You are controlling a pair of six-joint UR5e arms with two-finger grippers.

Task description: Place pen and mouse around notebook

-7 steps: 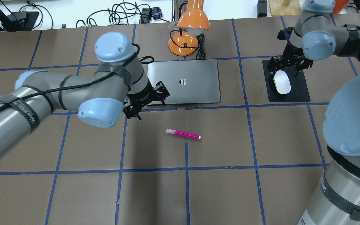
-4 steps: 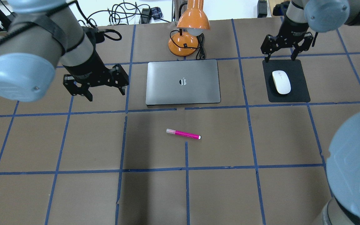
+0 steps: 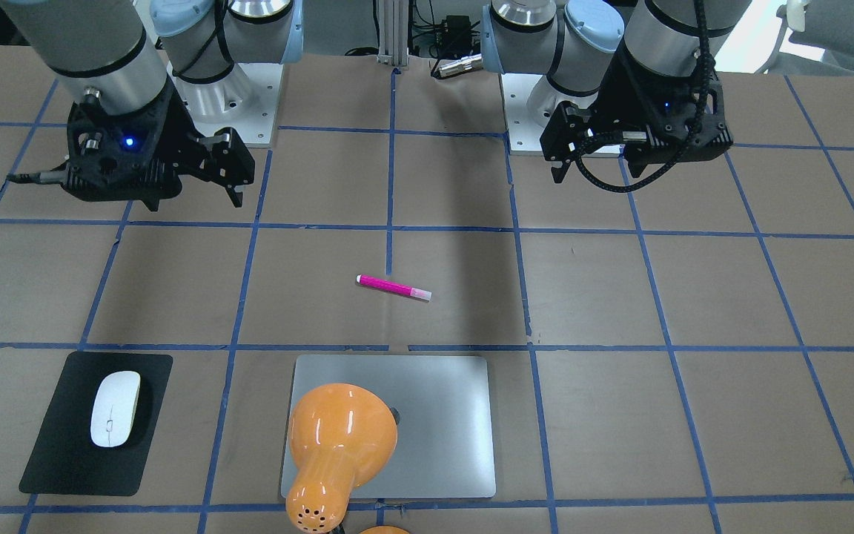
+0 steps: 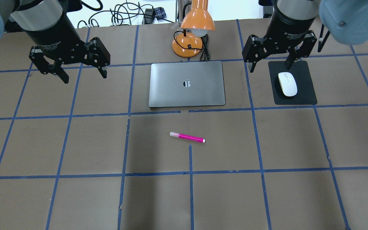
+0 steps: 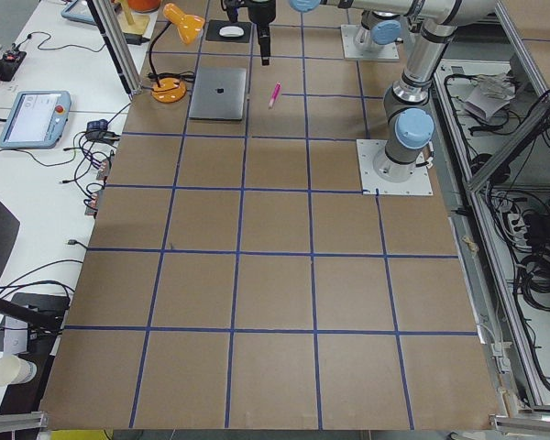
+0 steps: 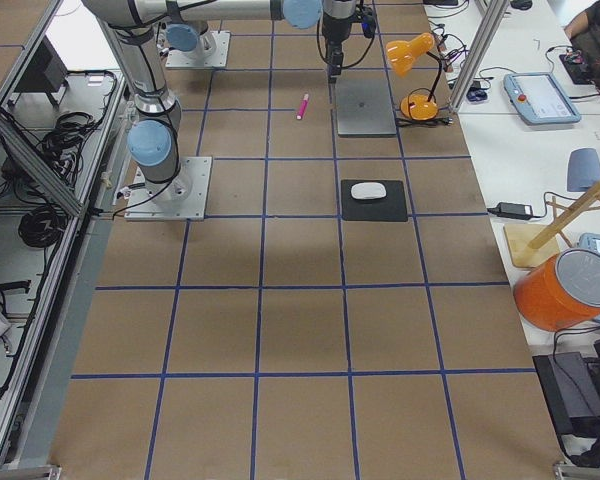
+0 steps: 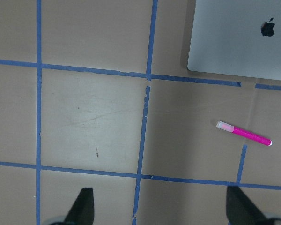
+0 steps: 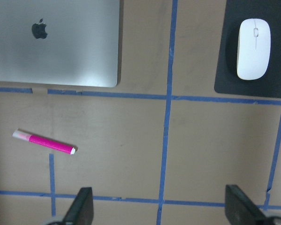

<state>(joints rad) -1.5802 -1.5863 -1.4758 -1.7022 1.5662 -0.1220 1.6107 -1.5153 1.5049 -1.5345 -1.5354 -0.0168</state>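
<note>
The silver-grey notebook point(image 4: 187, 83) lies shut at the table's far middle. In front of it, apart from its near edge, the magenta pen point(image 4: 187, 137) lies on bare brown paper. To the notebook's right, the white mouse point(image 4: 287, 84) rests on a black pad point(image 4: 305, 95). My left gripper point(image 4: 85, 77) hangs open and empty high above the table, left of the notebook. My right gripper point(image 4: 270, 67) hangs open and empty between notebook and mouse, over the pad's far left corner. The left wrist view shows the pen point(image 7: 244, 133) and the notebook point(image 7: 239, 37). The right wrist view also shows the mouse point(image 8: 253, 48).
An orange desk lamp point(image 4: 192, 35) stands behind the notebook, its cord beside its base. Blue tape lines divide the brown table into squares. Cables lie beyond the far edge.
Both grippers have risen and drawn away. The left one left the notebook's front-left corner for the left. The right one came up off the mouse. Pen, mouse and notebook stayed put.
</note>
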